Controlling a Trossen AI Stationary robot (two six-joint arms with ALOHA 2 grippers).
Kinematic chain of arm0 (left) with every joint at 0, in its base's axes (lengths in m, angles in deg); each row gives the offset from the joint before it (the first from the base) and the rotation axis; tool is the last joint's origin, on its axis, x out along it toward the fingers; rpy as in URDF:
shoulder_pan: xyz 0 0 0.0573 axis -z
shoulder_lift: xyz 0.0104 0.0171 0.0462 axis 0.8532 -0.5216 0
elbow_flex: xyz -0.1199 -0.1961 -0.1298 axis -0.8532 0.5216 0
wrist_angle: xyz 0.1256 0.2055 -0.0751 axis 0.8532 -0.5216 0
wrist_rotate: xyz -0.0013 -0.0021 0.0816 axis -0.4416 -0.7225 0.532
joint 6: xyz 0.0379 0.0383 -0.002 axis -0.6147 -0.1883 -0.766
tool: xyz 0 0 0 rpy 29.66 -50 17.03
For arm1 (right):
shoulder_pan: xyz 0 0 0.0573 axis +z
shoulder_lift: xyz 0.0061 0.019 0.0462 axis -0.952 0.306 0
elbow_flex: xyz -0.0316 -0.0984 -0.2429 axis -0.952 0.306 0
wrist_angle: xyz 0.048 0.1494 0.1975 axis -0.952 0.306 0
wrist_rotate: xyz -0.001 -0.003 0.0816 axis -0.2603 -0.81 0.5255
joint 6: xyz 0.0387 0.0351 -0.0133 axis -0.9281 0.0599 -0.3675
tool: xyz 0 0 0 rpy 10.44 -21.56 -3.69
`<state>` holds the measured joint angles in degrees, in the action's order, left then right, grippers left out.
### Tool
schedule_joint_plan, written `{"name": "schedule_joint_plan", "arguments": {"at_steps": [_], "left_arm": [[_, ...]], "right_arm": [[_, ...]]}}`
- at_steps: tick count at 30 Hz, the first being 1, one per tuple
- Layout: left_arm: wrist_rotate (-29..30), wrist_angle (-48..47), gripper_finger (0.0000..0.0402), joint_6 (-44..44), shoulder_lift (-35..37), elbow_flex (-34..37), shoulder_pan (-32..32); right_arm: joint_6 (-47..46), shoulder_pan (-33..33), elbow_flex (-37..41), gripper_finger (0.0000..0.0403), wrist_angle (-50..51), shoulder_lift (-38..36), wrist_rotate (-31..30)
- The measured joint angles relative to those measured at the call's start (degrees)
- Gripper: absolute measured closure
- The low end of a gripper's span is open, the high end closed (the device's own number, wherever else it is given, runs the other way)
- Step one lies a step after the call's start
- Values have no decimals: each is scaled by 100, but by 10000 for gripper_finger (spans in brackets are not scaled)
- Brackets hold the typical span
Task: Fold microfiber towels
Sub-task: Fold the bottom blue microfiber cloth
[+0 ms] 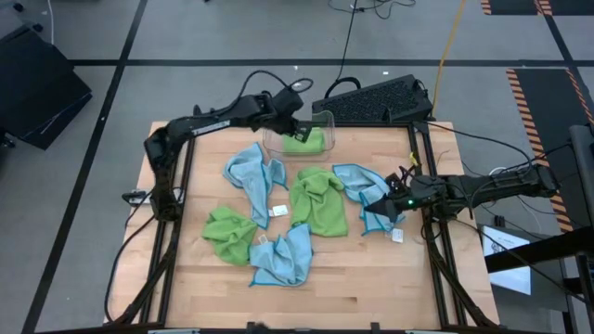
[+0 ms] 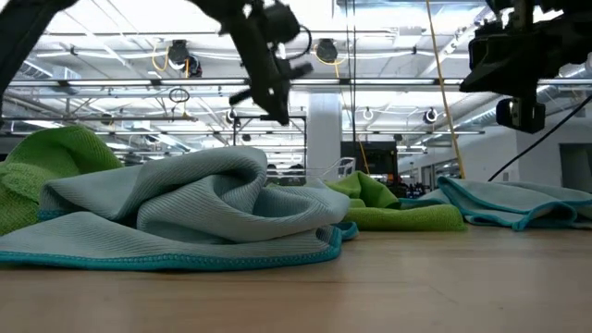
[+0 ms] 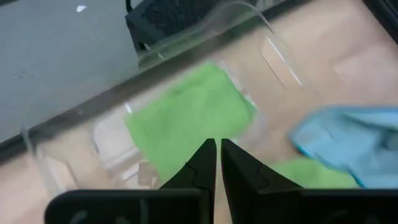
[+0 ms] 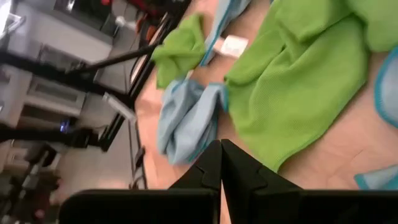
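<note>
Green towels (image 1: 318, 202) — three; blue towels (image 1: 252, 173) — three; one bin (image 1: 299, 137).

Grey floor (image 1: 83, 186) is surrounding the wooden table (image 1: 306, 297); ceiling lamps (image 2: 180, 55) are hanging over a white pillar (image 2: 324, 129).

Three blue towels (image 1: 252, 171), three green towels (image 1: 318, 202), one bin (image 1: 299, 137)

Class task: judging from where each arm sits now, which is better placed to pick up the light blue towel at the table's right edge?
Right. The right gripper, shut and empty, hovers at that light blue towel. The left gripper is over the clear bin holding a green towel.
</note>
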<state>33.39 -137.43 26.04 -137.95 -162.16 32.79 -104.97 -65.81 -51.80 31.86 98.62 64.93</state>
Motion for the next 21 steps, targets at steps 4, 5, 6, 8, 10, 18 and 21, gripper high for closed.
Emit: {"name": "schedule_joint_plan", "arguments": {"at_steps": [4,5,6,8,10,18,21], "left_arm": [[94,-475,375,552,339,-4,624],[110,-585,375,679,385,-4,818],[115,-605,375,777,422,-4,1008],[115,-692,375,998,500,-4,1403],[116,-861,375,1387,529,-4,1786],[156,-1533,339,2936,571,-1,3189],[141,-1983,300,3633,569,0,3508]], "right_arm": [[99,4,-4,403,4,-2,376],[104,18,-4,403,-4,-6,468],[117,35,-4,403,-11,-6,558],[150,103,-4,403,-10,-6,701],[193,184,-7,403,-18,-6,811],[535,406,-7,403,53,-4,869],[640,431,-7,403,54,-4,867]]}}
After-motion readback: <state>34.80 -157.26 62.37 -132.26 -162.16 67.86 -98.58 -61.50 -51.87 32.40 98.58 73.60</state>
